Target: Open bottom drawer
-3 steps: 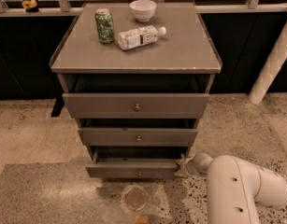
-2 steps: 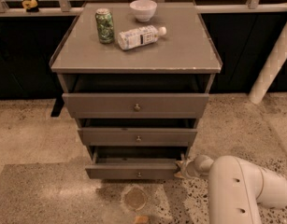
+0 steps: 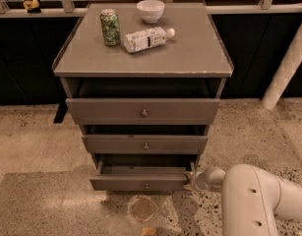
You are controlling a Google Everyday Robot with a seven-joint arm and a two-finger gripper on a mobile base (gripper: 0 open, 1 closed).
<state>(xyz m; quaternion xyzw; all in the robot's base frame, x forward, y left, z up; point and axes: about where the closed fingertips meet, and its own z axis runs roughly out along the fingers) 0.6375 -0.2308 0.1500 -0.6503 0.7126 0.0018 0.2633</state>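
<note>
The grey cabinet [image 3: 143,58] has three drawers. The bottom drawer [image 3: 140,183] has a narrow front with a tiny round knob [image 3: 146,185] and stands pulled out a little, with a dark gap behind its front. My gripper [image 3: 194,179] is low at the drawer's right end, at the corner of its front, on the end of the white arm [image 3: 254,200] that comes in from the lower right. The middle drawer [image 3: 144,144] and the top drawer [image 3: 143,112] sit above it.
On the cabinet top stand a green can [image 3: 110,27], a white bowl [image 3: 150,10] and a plastic bottle [image 3: 148,38] lying on its side. A white post [image 3: 287,68] leans at the right. A round mark [image 3: 142,209] is on the speckled floor in front.
</note>
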